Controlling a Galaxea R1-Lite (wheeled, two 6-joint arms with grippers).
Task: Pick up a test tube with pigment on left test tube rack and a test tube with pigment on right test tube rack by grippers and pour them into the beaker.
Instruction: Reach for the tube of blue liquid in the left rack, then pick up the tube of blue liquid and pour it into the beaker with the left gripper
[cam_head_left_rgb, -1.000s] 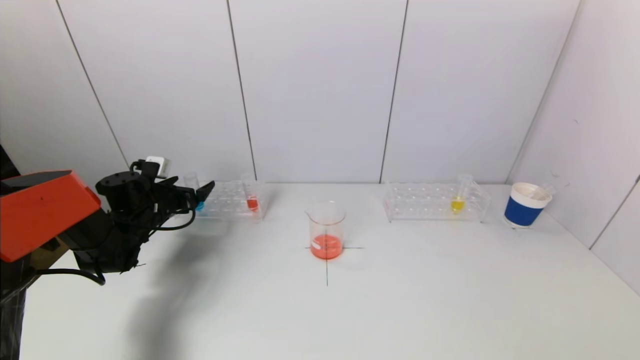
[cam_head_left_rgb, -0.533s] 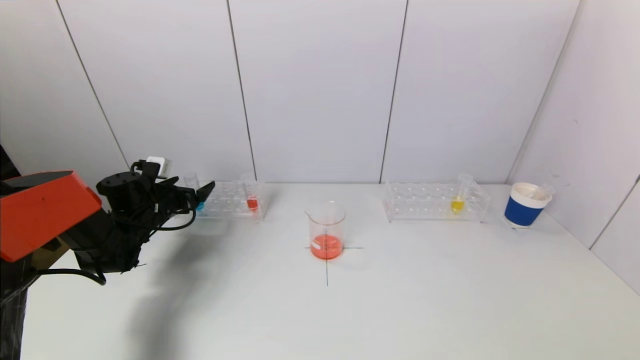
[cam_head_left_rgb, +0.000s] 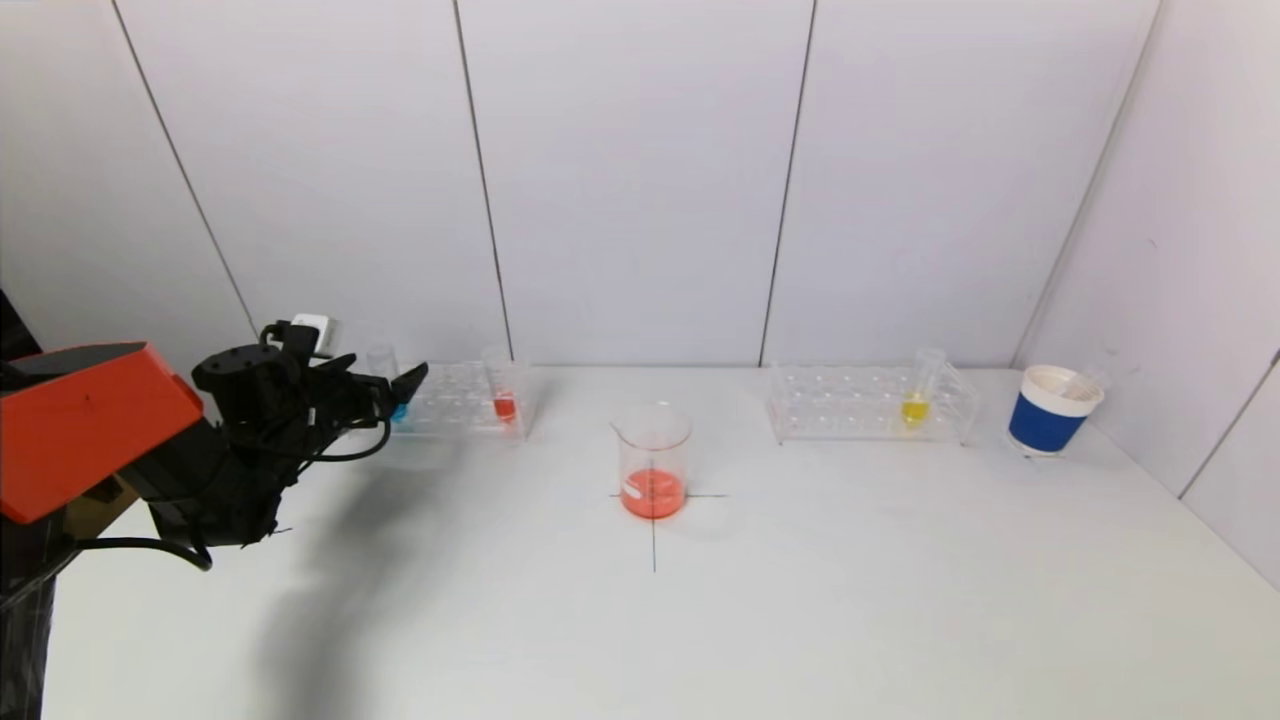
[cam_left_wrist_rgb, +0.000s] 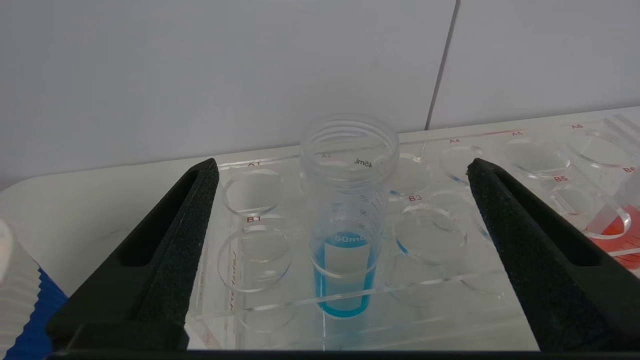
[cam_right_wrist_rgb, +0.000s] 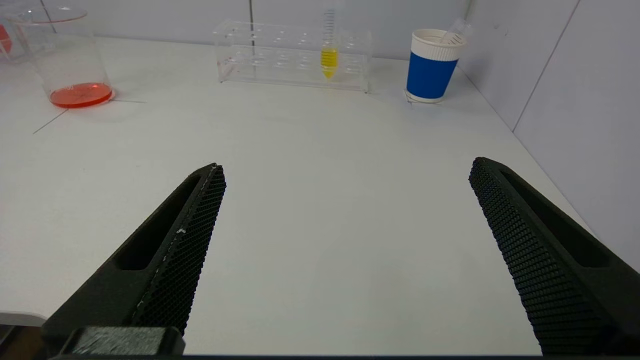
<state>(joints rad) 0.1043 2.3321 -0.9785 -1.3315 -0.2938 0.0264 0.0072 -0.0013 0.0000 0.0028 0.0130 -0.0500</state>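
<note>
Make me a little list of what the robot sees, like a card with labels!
left gripper: open, fingers either side of the blue tube, not touching
blue tube: upright in left rack
red tube: in the left rack too
yellow tube: in right rack
beaker: middle of the table, red liquid inside
blue paper cup: beside right rack
right gripper: open, over bare table

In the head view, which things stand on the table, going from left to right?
left gripper → blue tube → red tube → beaker → right rack → yellow tube → blue paper cup
</note>
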